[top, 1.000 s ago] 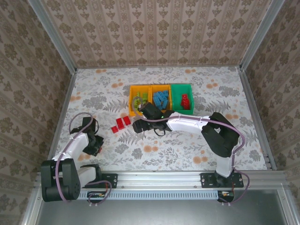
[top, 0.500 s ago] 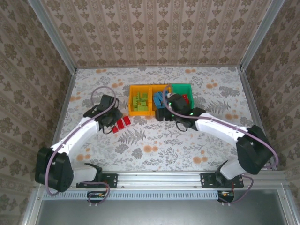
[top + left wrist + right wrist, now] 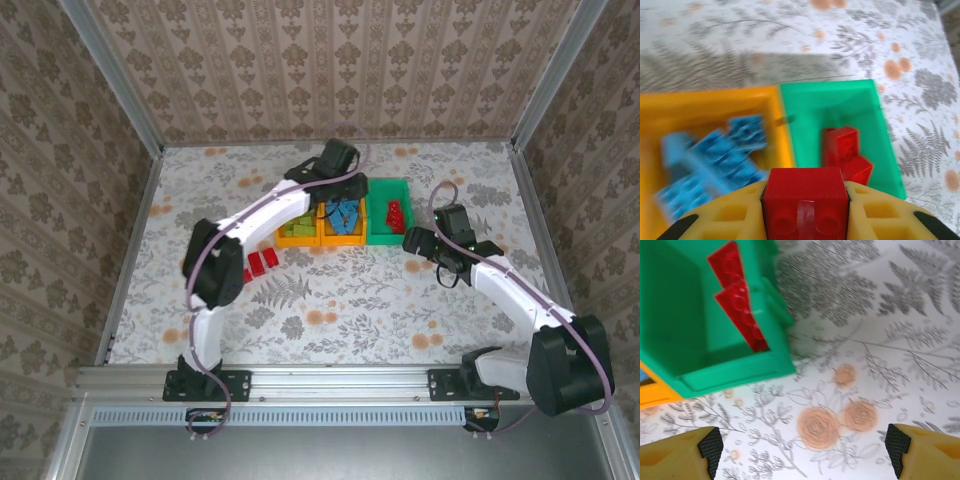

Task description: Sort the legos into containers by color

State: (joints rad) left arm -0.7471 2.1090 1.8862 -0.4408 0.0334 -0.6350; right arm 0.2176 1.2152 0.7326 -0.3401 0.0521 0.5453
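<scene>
My left gripper (image 3: 805, 202) is shut on a red lego (image 3: 805, 192), holding it above the wall between the middle orange container (image 3: 700, 102) and the green container (image 3: 840, 112). Blue legos (image 3: 715, 160) lie in that orange container, and red legos (image 3: 845, 152) lie in the green one. From above, my left gripper (image 3: 338, 165) hangs over the back of the containers (image 3: 385, 184). Green legos (image 3: 296, 228) sit in the left container. More red legos (image 3: 262, 262) lie on the table. My right gripper (image 3: 412, 240) is open beside the green container (image 3: 715, 365), over bare table, with nothing between its fingers.
The left arm (image 3: 260, 215) stretches diagonally across the table toward the containers. The table has a floral cloth (image 3: 340, 300) and is bounded by patterned walls and metal rails (image 3: 130, 250). Open table lies in front of the containers and on both sides.
My left arm has swung from the red legos on the table up over the containers, carrying a red lego. My right arm has pulled back to the right of the green container.
</scene>
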